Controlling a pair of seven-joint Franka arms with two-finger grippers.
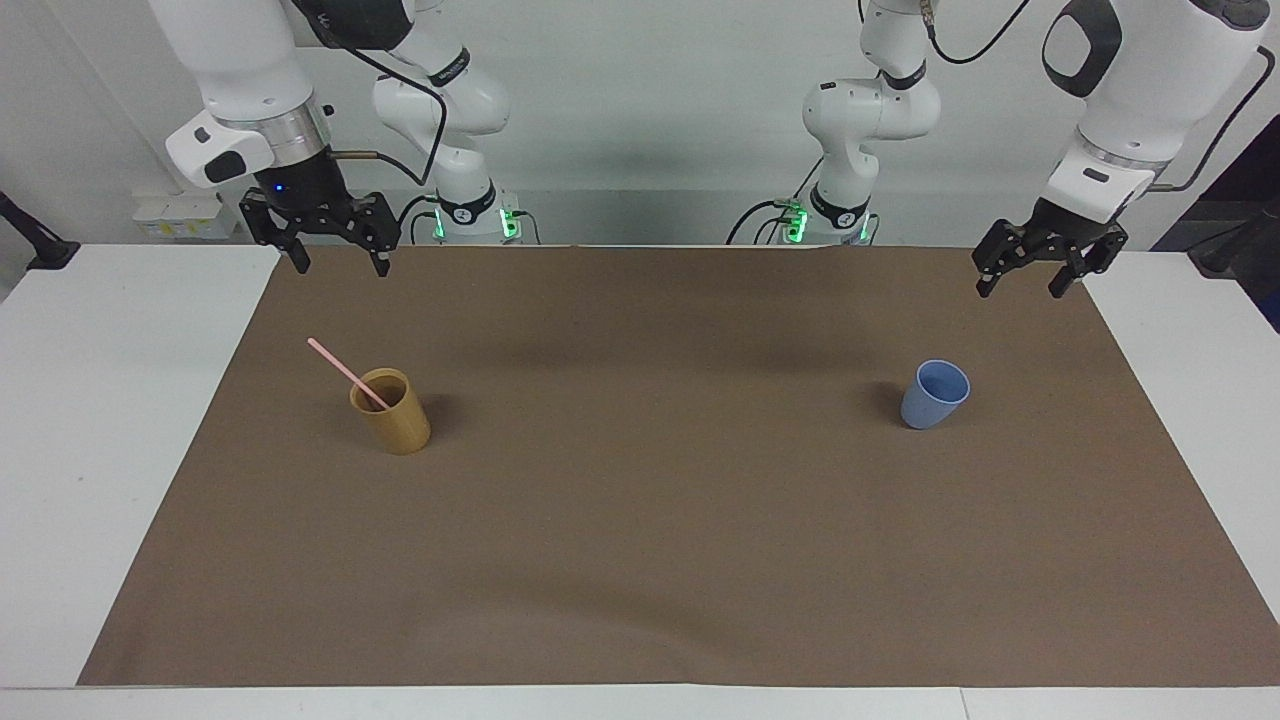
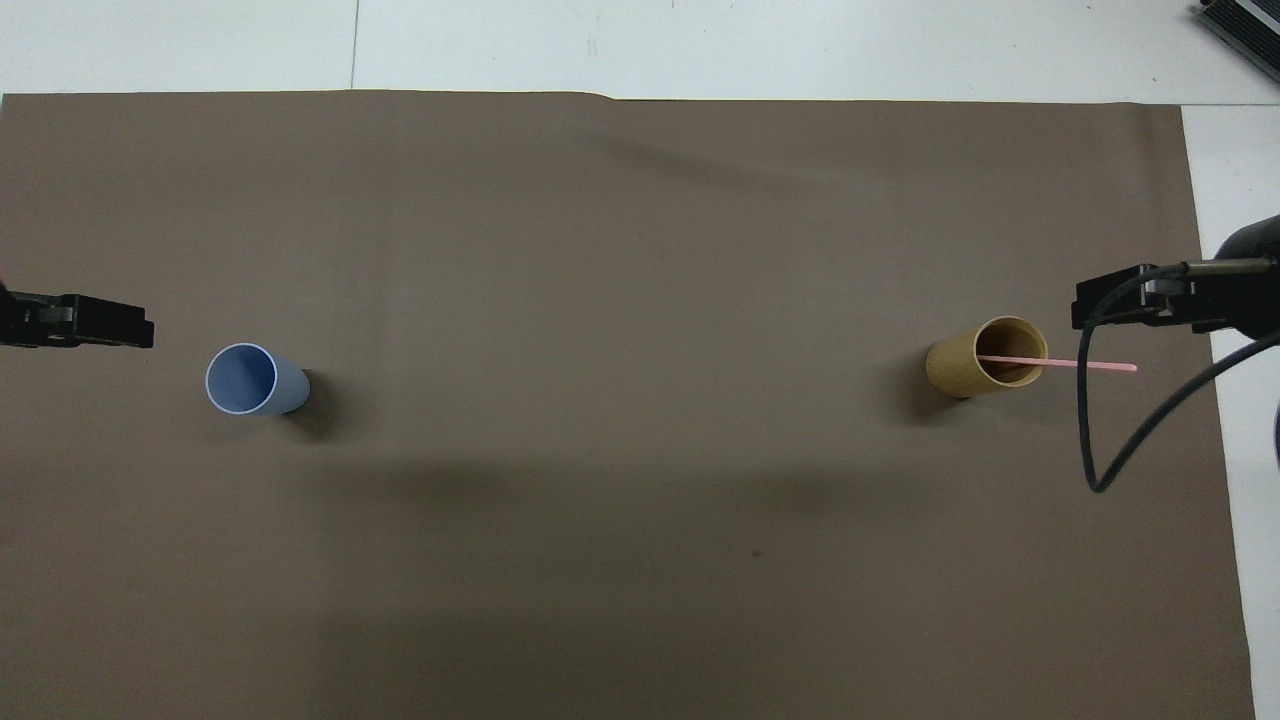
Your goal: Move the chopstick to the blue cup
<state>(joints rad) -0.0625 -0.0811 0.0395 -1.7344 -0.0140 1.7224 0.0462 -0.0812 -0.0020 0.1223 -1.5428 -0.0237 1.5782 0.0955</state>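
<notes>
Brown mat [image 1: 660, 520] covers white surface [image 1: 90, 420]; pale wall. Chopstick [image 1: 345, 372] leans in bamboo cup [image 1: 392, 412], blue cup [image 1: 935, 395] well apart toward left arm's end. Left claw [image 1: 1030, 283], right claw [image 1: 338, 262] open, empty, over mat.

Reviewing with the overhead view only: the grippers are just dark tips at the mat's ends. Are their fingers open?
Observer: Yes, the right gripper and the left gripper both stand open.
Operator: Is either touching a cup?
Observer: No, both hang in the air, clear of the bamboo cup and the blue cup.
Operator: Does the chopstick's outer end rest on the mat?
Observer: No, the chopstick leans on the bamboo cup's rim, free end raised.
</notes>
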